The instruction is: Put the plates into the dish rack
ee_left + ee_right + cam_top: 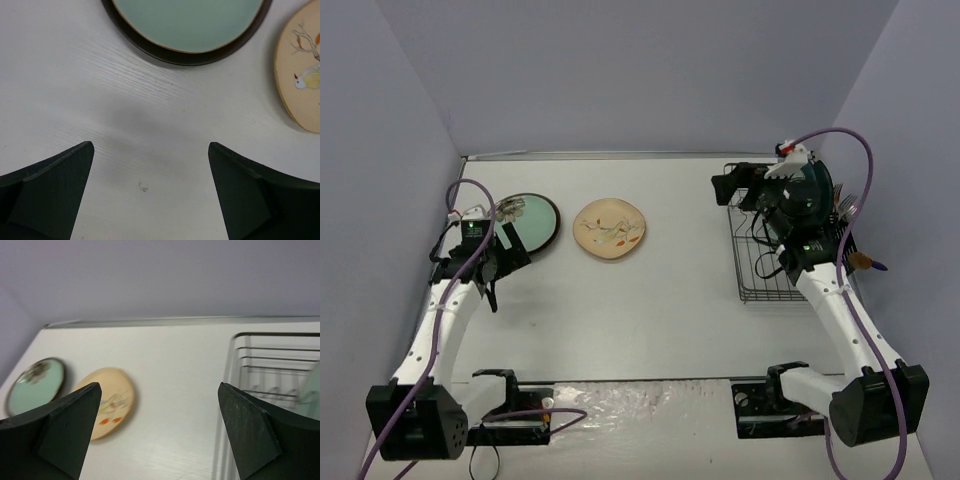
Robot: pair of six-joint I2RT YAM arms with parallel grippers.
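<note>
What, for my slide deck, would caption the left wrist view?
Open left gripper above the white wood-grain table, facing a dark-rimmed mint-green round plate and a cream floral plate.

Dish rack [760,285] largely hidden by right arm [830,300], dark-rimmed plate [545,220] partly under left arm [450,310], rack contents unclear

Round plate [535,220] — mint-green face, dark brown-black rim, grey flower motif at its ten o'clock. Cream plate [610,229], at its three o'clock — brown branch, white-yellow bird, orange flecks. Dish rack [757,275]: silver wire. Table [650,320]: white, faint grain.
</note>
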